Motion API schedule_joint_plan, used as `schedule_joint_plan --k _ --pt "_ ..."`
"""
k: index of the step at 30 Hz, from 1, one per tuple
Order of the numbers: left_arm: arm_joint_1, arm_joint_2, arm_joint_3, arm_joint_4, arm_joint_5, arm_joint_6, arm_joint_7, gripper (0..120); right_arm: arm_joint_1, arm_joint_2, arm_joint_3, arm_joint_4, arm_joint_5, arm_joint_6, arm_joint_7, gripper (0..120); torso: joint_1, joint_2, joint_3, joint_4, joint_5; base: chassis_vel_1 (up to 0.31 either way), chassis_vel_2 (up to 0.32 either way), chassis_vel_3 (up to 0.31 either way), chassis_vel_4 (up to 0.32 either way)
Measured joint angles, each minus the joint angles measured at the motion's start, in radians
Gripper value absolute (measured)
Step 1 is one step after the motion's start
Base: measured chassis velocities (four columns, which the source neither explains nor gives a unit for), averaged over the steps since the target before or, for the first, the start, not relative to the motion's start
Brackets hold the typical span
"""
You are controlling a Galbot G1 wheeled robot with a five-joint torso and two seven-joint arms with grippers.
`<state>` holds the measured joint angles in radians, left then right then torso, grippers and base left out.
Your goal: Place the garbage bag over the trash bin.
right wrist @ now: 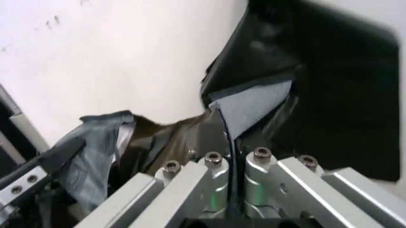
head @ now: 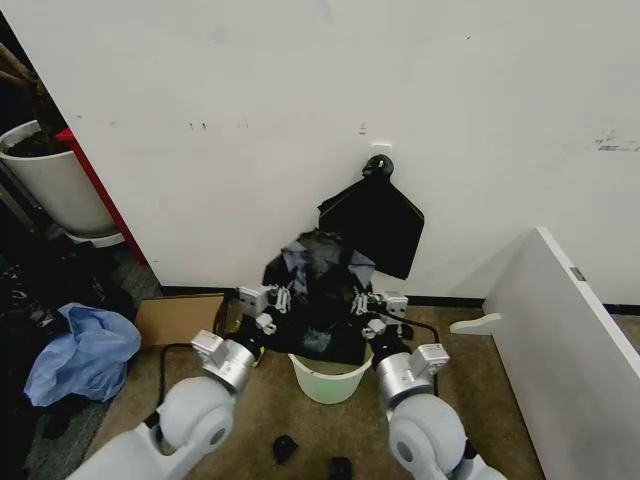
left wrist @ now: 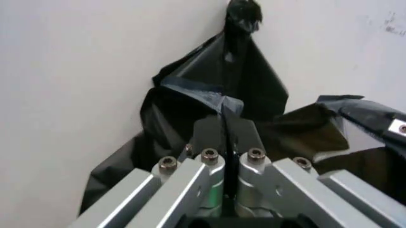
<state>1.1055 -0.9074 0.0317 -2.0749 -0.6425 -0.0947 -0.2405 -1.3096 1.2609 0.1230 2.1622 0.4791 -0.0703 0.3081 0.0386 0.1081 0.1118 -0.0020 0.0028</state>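
Note:
The garbage bag (head: 318,285), black and wrinkled, hangs stretched between my two grippers just above the trash bin (head: 328,384), a cream-white bucket on the floor by the wall. The bag's lower part covers the bin's far rim. My left gripper (head: 277,299) is shut on the bag's left edge, and the left wrist view shows the fingers (left wrist: 244,135) pinching the plastic (left wrist: 197,99). My right gripper (head: 363,301) is shut on the right edge, its fingers (right wrist: 209,135) clamped on a fold of the bag (right wrist: 254,102).
A flat black bag bundle (head: 373,226) hangs on the wall from a round knob (head: 378,166) behind the bin. A bigger white tub (head: 55,185) stands far left, with a light blue plastic heap (head: 82,350) and cardboard (head: 180,317). A white board (head: 565,340) leans at right.

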Motion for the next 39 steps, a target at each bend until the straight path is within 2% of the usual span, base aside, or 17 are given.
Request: schedule_joint_plan --k 8,12,17,20,27,35,39 --pt "-0.05 -0.034 0.042 0.047 -0.005 -0.007 -0.003 0 -0.001 -0.035 0.038 0.006 0.025 0.023 -0.004 0 0.0 0.0 0.0 0.0 -0.0001 0.0 0.0 0.0 0.0" --pt "-0.019 -0.065 0.036 0.087 0.005 -0.03 -0.003 0 -0.031 -0.013 0.03 -0.033 -0.016 0.055 -0.023 0 0.0 0.0 0.0 0.0 -0.0003 0.0 0.0 0.0 0.0" --pt "0.067 -0.12 0.018 0.173 0.04 -0.071 -0.028 0 -0.083 0.048 0.01 -0.151 -0.088 0.109 -0.027 0 0.0 0.0 0.0 0.0002 -0.0002 0.0 0.0 0.0 0.0" --pt "0.095 -0.135 0.017 0.177 0.04 -0.071 -0.036 0 -0.094 0.057 0.009 -0.169 -0.096 0.109 -0.012 0 0.0 0.0 0.0 0.0001 -0.0002 0.0 0.0 0.0 0.0" --pt "0.168 -0.152 -0.013 0.177 0.046 -0.059 -0.073 0 -0.128 0.037 0.009 -0.16 -0.096 0.053 0.036 0 0.0 0.0 0.0 0.0001 -0.0002 0.0 0.0 0.0 0.0" --pt "0.286 -0.126 -0.071 0.111 0.067 -0.042 -0.095 0 -0.17 0.044 0.016 -0.157 -0.096 -0.046 0.137 0 0.0 0.0 0.0 0.0001 -0.0002 0.0 0.0 0.0 0.0" --pt "0.323 -0.124 -0.089 0.11 0.072 -0.04 -0.1 0 -0.168 0.049 0.016 -0.161 -0.095 -0.091 0.172 0 0.0 0.0 0.0 0.0001 -0.0003 0.0 0.0 0.0 0.0"
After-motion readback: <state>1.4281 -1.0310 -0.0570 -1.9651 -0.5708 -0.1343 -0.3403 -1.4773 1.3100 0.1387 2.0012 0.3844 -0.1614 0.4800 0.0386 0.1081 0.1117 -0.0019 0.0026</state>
